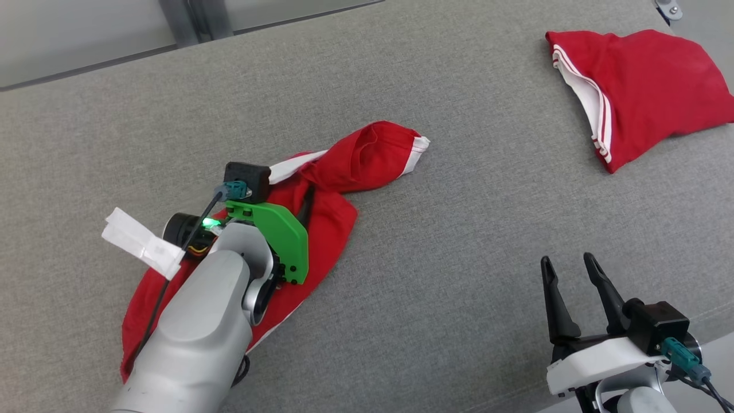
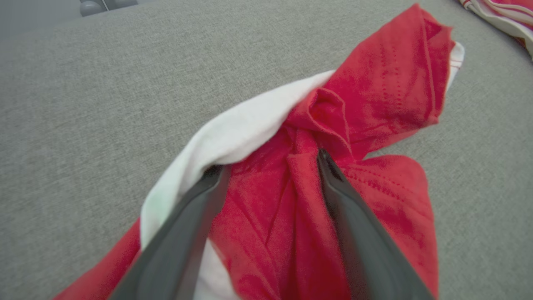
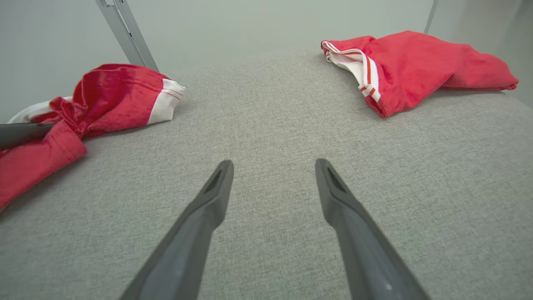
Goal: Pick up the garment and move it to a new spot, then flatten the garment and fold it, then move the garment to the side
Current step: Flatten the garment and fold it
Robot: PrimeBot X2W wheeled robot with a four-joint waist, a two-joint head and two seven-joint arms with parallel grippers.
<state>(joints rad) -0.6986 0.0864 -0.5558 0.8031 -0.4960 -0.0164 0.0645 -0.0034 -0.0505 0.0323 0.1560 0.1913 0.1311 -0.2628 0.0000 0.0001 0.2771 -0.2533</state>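
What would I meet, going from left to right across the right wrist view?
crumpled garment → right pincer → other garment

The desk [image 1: 459, 241] is covered from edge to edge in grey woven cloth, evenly lit, with only soft shadows on it. Behind its far edge stands a pale grey-green wall [image 3: 250, 25] with a dark strip [image 1: 86, 70] along its foot and a grey metal upright [image 3: 125, 35] in front of it. A small metal fitting [image 1: 667, 8] sits past the desk's far right corner.
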